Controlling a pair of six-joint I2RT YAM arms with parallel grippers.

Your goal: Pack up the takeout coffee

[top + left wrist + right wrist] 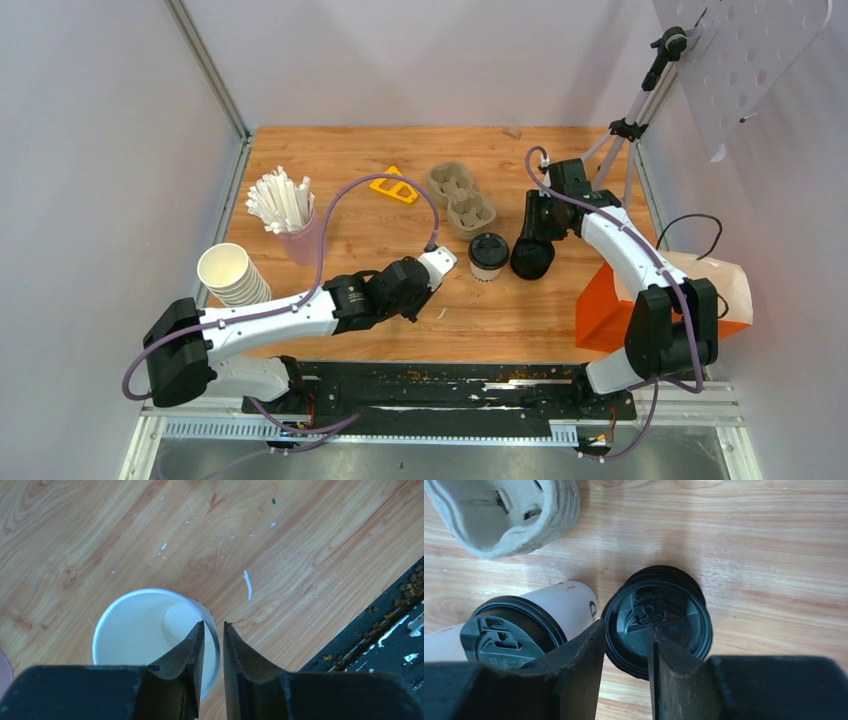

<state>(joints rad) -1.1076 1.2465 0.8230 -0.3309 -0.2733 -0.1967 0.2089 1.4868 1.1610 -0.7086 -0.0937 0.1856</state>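
Top view. Table (350,150) fills mid-frame. Carrier (462,198) sits upper centre. Lidded cup (488,255) stands just below it, with the lid stack (532,258) just beside it on the right. Small wedge piece (393,186) lies left of the carrier. Straw holder (282,200) stands upper left, with the cup stack (228,272) below it at the left edge. Bag (650,300) sits lower right. Left wrist view: lidless cup (135,630) lower left.

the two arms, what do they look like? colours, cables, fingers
Both the left arm and the right arm have white link shells between chunky black joint housings. A lilac cable loops loosely along each. The fingers are matte black, thick at the root and tapering to thin tips with scooped inner faces. A small white marking shows on the left arm's black housing.
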